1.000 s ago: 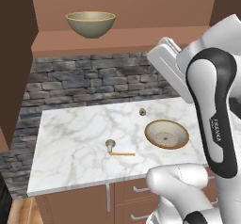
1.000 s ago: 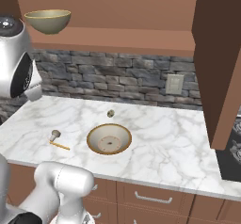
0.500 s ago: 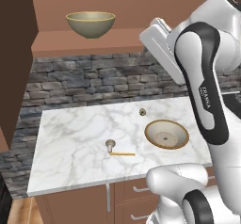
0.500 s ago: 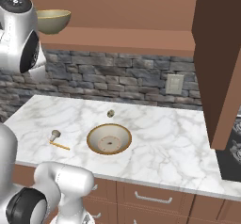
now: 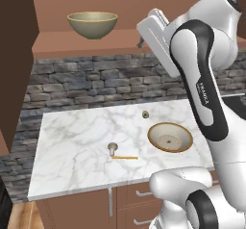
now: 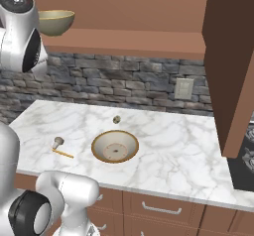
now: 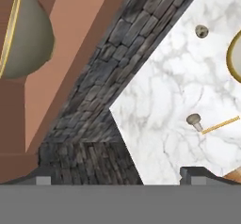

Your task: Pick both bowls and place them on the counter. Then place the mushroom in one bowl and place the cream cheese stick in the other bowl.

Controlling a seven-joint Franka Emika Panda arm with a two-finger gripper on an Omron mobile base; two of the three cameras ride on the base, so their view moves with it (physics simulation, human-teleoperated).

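The deep olive-tan bowl stands upright on the brown wooden shelf. My gripper hangs at shelf height to its right, apart from it and open, with nothing between its fingertips. Down on the counter the shallow beige bowl sits upright. Left of it the mushroom lies right beside the cream cheese stick.
A small dark knob sits on the marble behind the shallow bowl. A grey stone backsplash runs under the shelf. A brown cabinet hangs at the right, with a wall outlet beside it.
My arm has swung the hand upward and toward the olive-tan bowl on the shelf. Bowls, mushroom and stick lie where they were. The fingers have stayed apart.
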